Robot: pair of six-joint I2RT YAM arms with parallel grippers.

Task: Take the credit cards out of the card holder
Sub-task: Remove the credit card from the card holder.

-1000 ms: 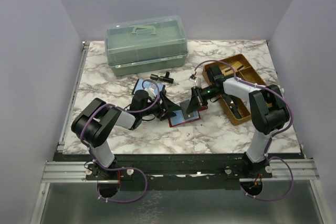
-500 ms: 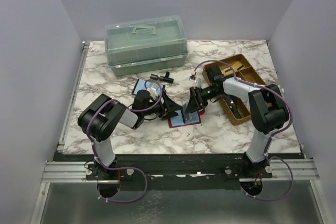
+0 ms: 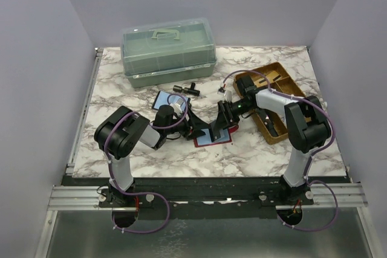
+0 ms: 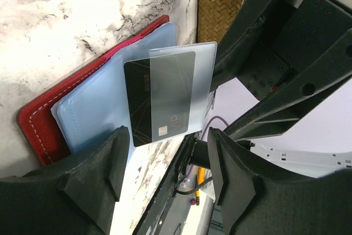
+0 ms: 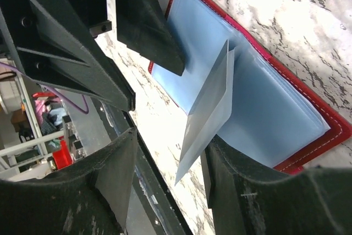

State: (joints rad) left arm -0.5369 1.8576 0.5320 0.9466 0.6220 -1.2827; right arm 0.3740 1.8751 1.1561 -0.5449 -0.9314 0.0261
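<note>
The red card holder lies open on the marble table, between the two grippers and near the wicker tray. One clear sleeve stands up from its blue inner panels. A dark credit card sits in this sleeve, and part of it sticks out. The left gripper has its fingers spread and holds nothing. The right gripper is also spread, with one finger on each side of the sleeve. Whether a finger touches the sleeve cannot be told.
</note>
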